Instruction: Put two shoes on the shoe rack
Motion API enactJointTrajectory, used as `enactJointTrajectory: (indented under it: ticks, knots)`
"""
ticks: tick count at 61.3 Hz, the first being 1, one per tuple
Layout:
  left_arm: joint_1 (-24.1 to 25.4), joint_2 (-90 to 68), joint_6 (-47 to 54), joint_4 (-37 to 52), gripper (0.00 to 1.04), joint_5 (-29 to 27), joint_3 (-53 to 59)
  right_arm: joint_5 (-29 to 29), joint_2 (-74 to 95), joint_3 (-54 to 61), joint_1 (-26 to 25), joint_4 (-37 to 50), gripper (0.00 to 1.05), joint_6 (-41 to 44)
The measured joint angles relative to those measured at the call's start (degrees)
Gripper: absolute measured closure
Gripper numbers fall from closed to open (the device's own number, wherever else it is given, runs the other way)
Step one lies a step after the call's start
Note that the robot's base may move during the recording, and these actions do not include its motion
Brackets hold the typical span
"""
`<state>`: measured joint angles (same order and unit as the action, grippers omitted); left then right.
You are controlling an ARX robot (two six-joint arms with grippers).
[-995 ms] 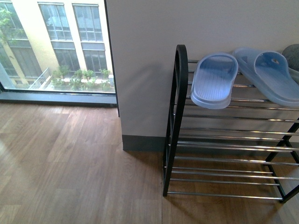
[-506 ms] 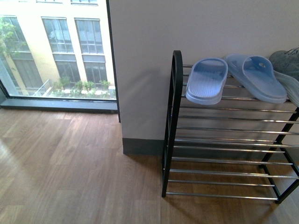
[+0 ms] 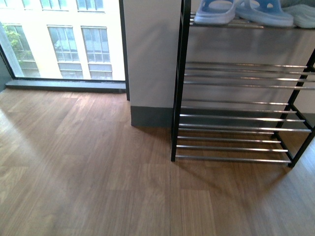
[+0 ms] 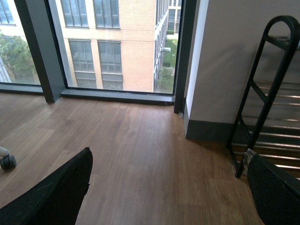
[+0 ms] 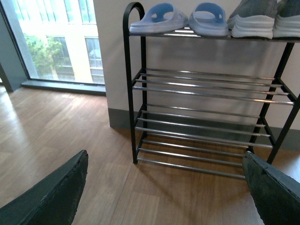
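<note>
The shoe rack is a black frame with tiers of silver bars, standing on the wood floor against a grey wall. The two shoes, grey sneakers with white soles, sit side by side on its top tier in the right wrist view. In the front view the rack fills the right side, and only a pale edge of one sneaker shows at the top. My right gripper is open and empty, above the floor in front of the rack. My left gripper is open and empty, with the rack's side frame nearby.
Two light blue slippers lie on the top tier beside the sneakers. The lower tiers hold nothing. A floor-to-ceiling window is left of the wall corner. A small caster wheel shows on the floor in the left wrist view.
The front view has swung downward. The rack has risen in the picture, its top tier is now at the upper edge, and more floor shows in front.
</note>
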<state>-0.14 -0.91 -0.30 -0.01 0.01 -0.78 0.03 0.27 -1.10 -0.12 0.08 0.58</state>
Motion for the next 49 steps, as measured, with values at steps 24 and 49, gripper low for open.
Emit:
enactJointTrajectory:
  ticks: [24,49]
  knots:
    - [0.0,0.0,0.0,0.0,0.09,0.0,0.0,0.0,0.0,0.0,0.0,0.0,0.09,0.0]
    - [0.0,0.0,0.0,0.0,0.09,0.0,0.0,0.0,0.0,0.0,0.0,0.0,0.09,0.0]
